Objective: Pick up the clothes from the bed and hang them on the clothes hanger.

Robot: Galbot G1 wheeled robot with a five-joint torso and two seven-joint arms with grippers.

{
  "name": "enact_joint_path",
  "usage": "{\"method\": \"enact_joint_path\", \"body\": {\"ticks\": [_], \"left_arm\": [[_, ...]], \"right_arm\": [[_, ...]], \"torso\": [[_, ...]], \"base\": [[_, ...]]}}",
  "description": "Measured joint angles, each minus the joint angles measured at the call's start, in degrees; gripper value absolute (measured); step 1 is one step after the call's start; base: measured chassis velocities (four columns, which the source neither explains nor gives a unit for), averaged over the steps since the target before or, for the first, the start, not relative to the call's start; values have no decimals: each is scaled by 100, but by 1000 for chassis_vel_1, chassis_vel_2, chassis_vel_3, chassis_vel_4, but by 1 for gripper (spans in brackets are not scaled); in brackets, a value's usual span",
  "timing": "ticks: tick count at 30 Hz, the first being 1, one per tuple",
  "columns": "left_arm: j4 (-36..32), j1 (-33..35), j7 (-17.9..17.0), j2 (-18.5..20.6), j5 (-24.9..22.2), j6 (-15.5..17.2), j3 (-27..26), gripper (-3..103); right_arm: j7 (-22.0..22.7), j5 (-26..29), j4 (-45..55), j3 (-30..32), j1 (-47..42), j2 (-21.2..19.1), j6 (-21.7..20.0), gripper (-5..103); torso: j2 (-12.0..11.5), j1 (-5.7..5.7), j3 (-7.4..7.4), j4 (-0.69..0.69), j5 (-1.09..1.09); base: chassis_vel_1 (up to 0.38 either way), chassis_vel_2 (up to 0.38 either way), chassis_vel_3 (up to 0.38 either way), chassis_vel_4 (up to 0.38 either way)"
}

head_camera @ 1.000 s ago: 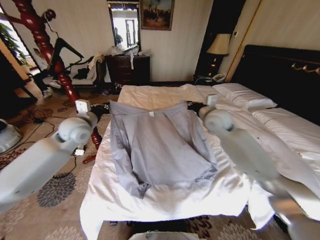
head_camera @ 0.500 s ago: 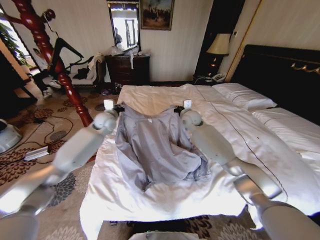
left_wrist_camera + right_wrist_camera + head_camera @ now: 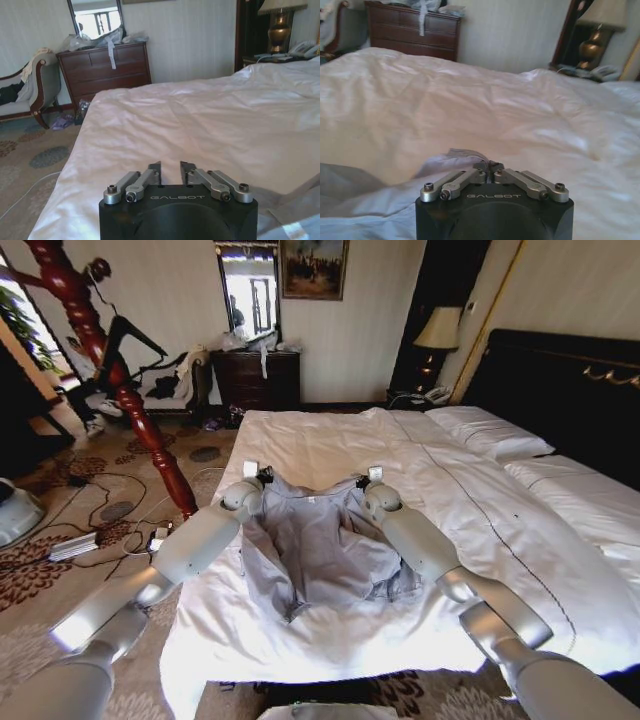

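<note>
The light blue-grey shirt (image 3: 315,550) lies bunched on the white bed (image 3: 330,440), collar toward the far side. My left gripper (image 3: 262,476) is at its left shoulder. In the left wrist view this gripper (image 3: 170,170) shows a narrow gap with only duvet (image 3: 200,115) behind it, and shirt cloth (image 3: 295,220) lies beside it. My right gripper (image 3: 362,480) is at the other shoulder. The right wrist view shows that gripper (image 3: 489,170) shut on a fold of the shirt (image 3: 370,200). A thin black clothes hanger (image 3: 128,332) hangs on the red wooden stand (image 3: 120,390), far left.
White pillows (image 3: 490,432) and a black headboard (image 3: 560,390) are at the right. A dark dresser (image 3: 255,378) stands at the far wall, with a lamp (image 3: 437,330) on a nightstand. Cables and small items litter the carpet (image 3: 90,540) left of the bed.
Both arms have stretched forward and down over the bed. The shirt, held up and spread wide before, has gone away from me, sunk onto the duvet and bunched narrower.
</note>
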Motion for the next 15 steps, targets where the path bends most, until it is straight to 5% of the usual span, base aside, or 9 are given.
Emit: {"method": "enact_joint_path", "body": {"ticks": [2,8,15], "left_arm": [[11,21,-1,0,0,5,0,31],[-30,243,-56,9,116,5,-211,53],[-1137,853,-73,689,92,-5,-512,80]], "right_arm": [[-37,43,-7,-19,1,8,0,8],[-106,97,-31,-73,-21,19,28,35],[-186,143,51,-92,-91,-200,114,56]], "torso": [[0,0,0,1,-1],[0,0,0,1,-1],[1,-1,-1,-4,-2]], "base": [[0,0,0,0],[0,0,0,0],[0,0,0,0]]}}
